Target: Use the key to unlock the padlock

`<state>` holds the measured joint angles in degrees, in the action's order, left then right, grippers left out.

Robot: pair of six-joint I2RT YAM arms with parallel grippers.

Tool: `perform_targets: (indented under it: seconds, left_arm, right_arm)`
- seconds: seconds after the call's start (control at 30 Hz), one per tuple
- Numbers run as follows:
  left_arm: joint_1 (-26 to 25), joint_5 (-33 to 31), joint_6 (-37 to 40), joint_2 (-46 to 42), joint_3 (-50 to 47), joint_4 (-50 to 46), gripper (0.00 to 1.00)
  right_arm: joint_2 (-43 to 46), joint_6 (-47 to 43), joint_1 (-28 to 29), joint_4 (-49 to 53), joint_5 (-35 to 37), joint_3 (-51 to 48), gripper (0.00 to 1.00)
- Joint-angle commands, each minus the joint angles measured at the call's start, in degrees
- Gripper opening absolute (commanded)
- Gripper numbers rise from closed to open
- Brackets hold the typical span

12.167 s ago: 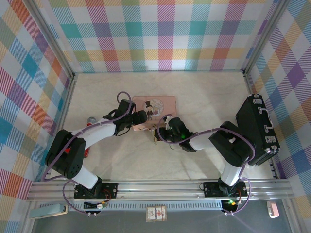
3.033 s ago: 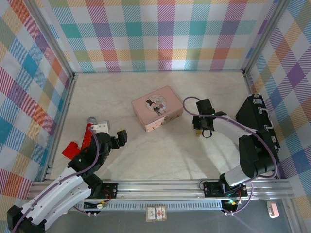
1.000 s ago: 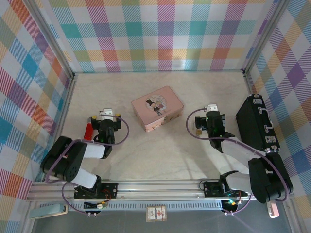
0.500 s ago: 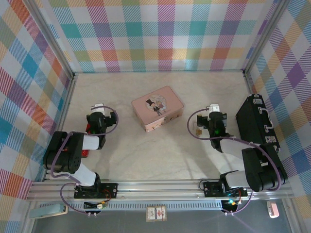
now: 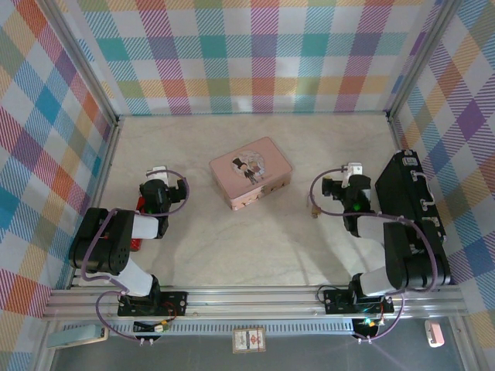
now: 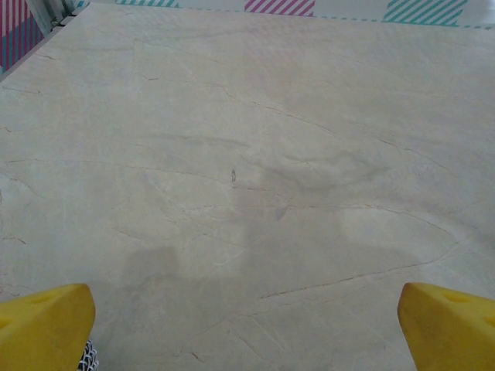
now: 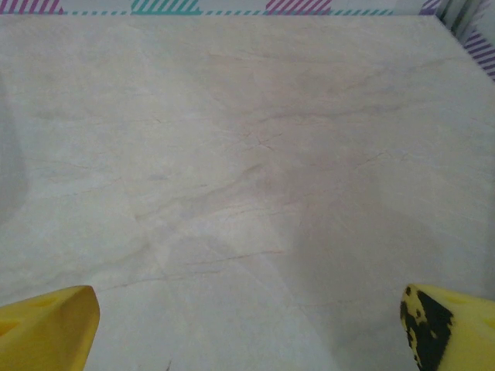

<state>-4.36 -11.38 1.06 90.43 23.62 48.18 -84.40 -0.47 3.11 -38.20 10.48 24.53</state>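
While the padlock [image 5: 315,209] lies right of the tin [image 5: 250,171], the left jaws and right jaws gape wide. Both hold nothing.

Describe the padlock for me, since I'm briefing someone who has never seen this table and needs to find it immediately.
Start at the pink tin in the middle of the table, then look right toward the black case by the right wall. On the bare tabletop between them lies the padlock: a tiny brass-gold object, far smaller than either neighbour.

It is a lab booth (plaid walls [image 5: 263,54], aluminium rail [image 5: 255,300]).
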Motion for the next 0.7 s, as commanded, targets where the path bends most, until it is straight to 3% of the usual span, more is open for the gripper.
perform_targets:
  seconds: [0.0, 0.1, 0.67]
  left_arm:
    - [-0.1, 0.9, -0.5, 0.0, -0.4, 1.7, 1.00]
    - [-0.2, 0.9, -0.5, 0.0, -0.4, 1.7, 1.00]
    - [-0.2, 1.0, -0.5, 0.0, -0.5, 1.8, 1.00]
  right_arm:
    - [-2.0, 2.5, -2.9, -4.5, -8.5, 1.0, 0.99]
    - [-3.5, 1.7, -2.8, -9.1, -9.6, -0.9, 0.99]
    - [-3.5, 1.7, -2.6, -9.4, -9.1, -1.1, 0.99]
